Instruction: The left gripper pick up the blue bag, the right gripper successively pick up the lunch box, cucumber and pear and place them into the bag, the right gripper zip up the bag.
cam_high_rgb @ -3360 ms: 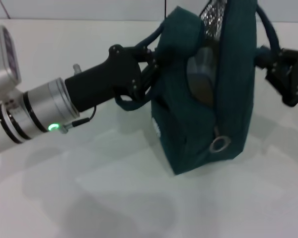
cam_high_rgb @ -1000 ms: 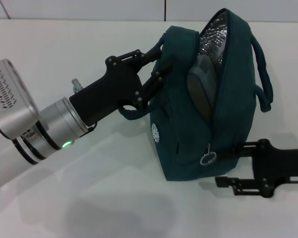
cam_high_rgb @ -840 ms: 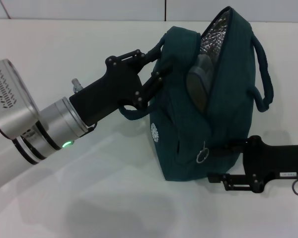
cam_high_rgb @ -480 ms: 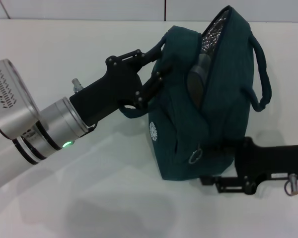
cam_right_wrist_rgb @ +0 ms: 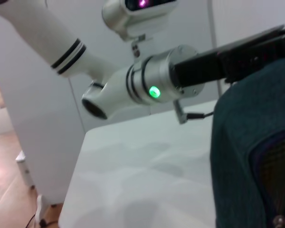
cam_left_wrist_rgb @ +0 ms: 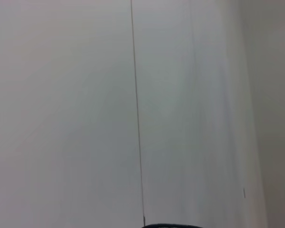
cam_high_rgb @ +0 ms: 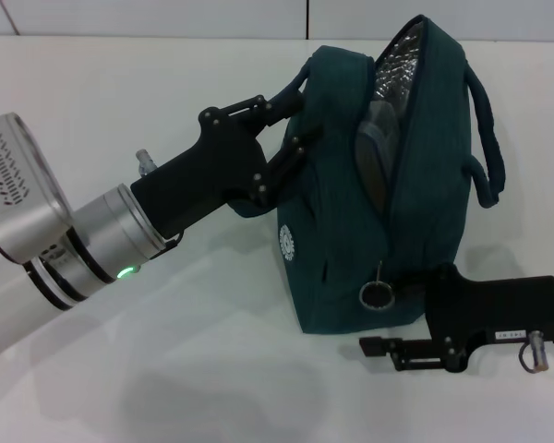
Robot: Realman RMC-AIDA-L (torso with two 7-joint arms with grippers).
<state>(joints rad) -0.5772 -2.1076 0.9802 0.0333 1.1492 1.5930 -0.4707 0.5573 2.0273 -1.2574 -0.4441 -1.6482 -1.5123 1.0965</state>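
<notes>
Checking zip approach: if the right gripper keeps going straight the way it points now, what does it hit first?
Likely the blue bag's lower end by the silver ring pull. The right gripper points toward the robot's left, its upper finger apparently already at the fabric; depth is unclear.

The black two-fingered right gripper (cam_high_rgb: pixel 388 318) with the small white label is now sitting low at the near end of the dark teal-blue fabric bag (cam_high_rgb: pixel 425 221), having come down from beside its far handle. The silver ring zipper pull (cam_high_rgb: pixel 377 293) is hanging lower and nearer the gripper than a second ago.
</notes>
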